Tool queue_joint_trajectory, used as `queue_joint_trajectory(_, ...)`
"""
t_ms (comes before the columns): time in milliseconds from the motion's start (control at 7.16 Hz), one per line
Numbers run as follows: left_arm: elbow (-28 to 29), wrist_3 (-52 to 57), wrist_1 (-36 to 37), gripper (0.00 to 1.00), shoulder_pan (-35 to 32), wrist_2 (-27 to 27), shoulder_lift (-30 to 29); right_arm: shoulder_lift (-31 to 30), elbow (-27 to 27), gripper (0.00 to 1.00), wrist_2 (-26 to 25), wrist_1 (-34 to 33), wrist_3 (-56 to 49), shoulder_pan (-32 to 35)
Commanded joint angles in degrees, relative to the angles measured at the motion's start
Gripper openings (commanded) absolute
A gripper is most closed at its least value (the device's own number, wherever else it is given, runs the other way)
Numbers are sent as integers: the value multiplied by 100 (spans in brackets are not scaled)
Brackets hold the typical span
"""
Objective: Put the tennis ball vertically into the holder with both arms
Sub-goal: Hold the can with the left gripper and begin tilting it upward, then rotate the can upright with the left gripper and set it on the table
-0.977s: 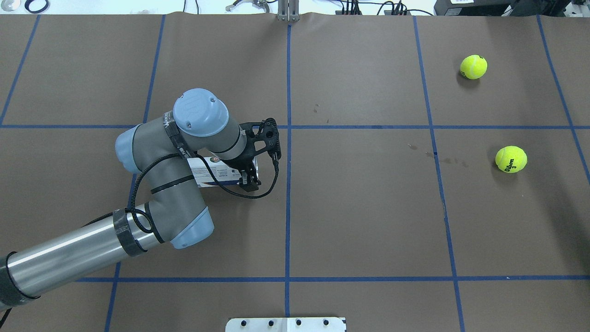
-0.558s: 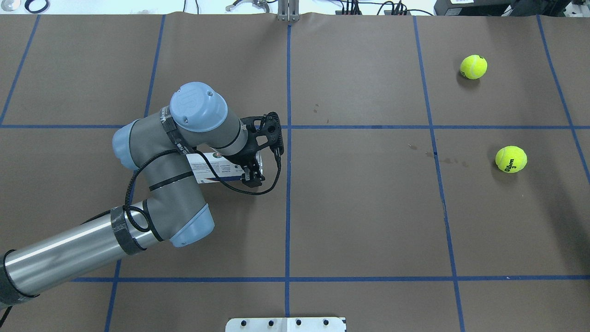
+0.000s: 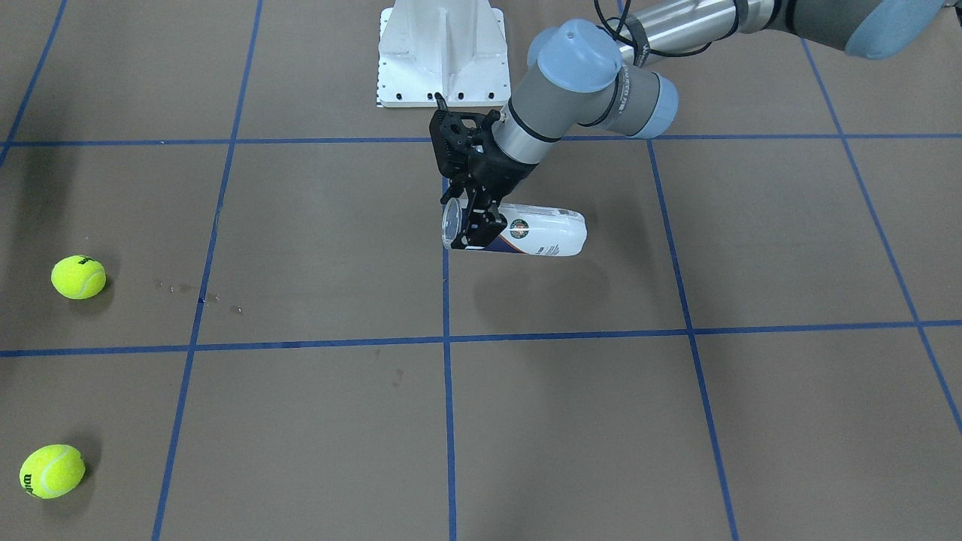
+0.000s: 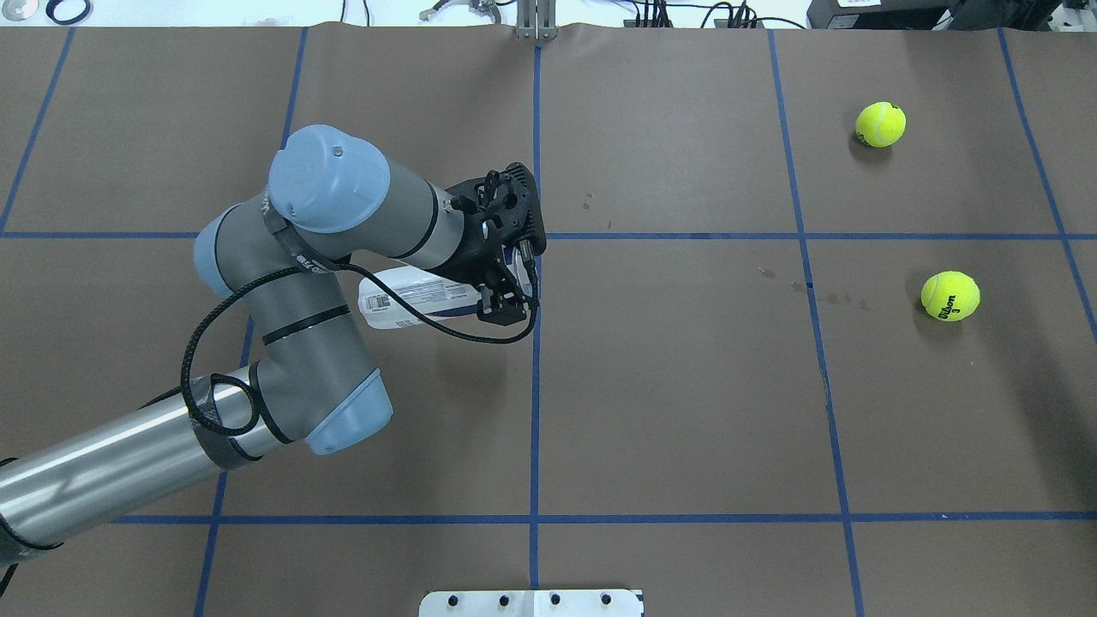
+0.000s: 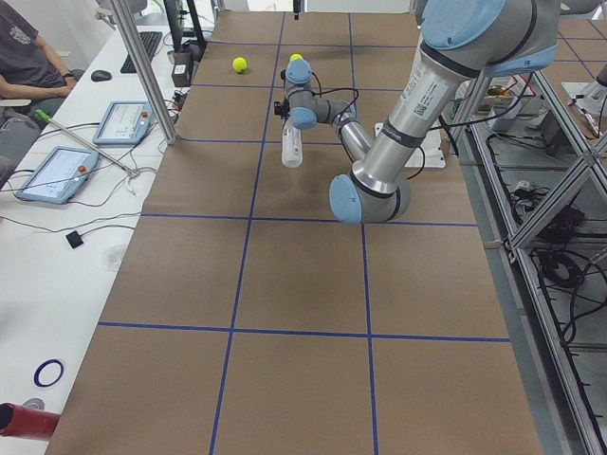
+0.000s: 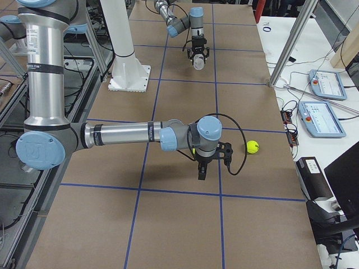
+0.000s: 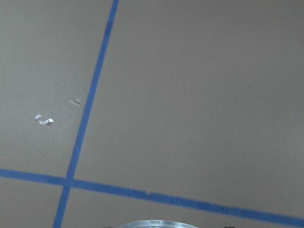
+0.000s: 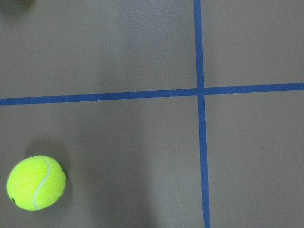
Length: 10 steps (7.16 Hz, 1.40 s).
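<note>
The holder (image 3: 543,234), a clear can with a white and navy label, is held on its side above the table. My left gripper (image 3: 473,225) is shut on it near its open silver-rimmed end. Both show in the overhead view, gripper (image 4: 502,305) and can (image 4: 411,296). The rim (image 7: 156,223) edges the left wrist view. Two yellow tennis balls (image 4: 880,124) (image 4: 950,296) lie on the table's right side, far from the can. My right gripper (image 6: 202,171) shows clearly only in the exterior right view, above the table near a ball (image 6: 252,147); I cannot tell whether it is open. One ball (image 8: 36,183) shows in the right wrist view.
The table is covered in brown paper with blue tape lines (image 4: 536,386). The white robot base (image 3: 443,56) stands at the table's near edge. Tablets (image 6: 325,117) and cables lie on a side bench beyond the far edge.
My left gripper has lifted the can off the table and carried it to the right and a little farther away. The can's closed end has swung. The balls have not moved.
</note>
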Motion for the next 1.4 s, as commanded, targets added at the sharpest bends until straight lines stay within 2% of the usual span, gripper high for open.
queue_joint_trajectory(0,313,-1016,-1706,61,-30,35,59,0,5,99,-4,0,0,0)
queue_joint_trajectory(419,1314,-2204,-4342,61,-12,543,59,0,5,99,-4,0,0,0)
queue_joint_trajectory(838,1535,-2988,-5971,62,31,1281,50,0,5,99,5,0,-9,0)
queue_joint_trajectory(1117,2419,-3016,-7628,62,136,1764,-46,0,5,99,5,0,0,0)
queue_joint_trajectory(1256,2746,-3016,-8168,63,381,2184,-186,0,5,99,5,9,0,0)
